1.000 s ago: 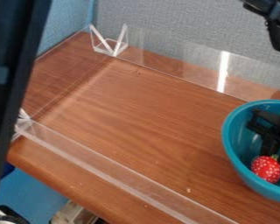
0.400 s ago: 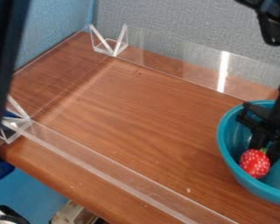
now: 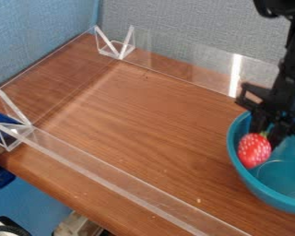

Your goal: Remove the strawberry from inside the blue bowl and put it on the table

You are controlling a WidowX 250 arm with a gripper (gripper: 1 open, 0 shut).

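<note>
The strawberry (image 3: 253, 148), small and red, hangs just inside the left rim of the blue bowl (image 3: 276, 182), lifted clear of the bowl's floor. My black gripper (image 3: 262, 135) reaches straight down from the upper right and is shut on the strawberry, fingers pinching its top. The bowl sits at the right edge of the brown wood-grain table (image 3: 137, 120), partly cut off by the frame.
Low clear acrylic walls (image 3: 76, 164) run along the table's front and back edges, with a clear corner bracket (image 3: 114, 42) at the back left. A blurred blue object pokes in at the left edge of the view.
The gripper has risen and shifted left with the strawberry, from low inside the bowl to just inside its left rim. The bowl also slid slightly left.
</note>
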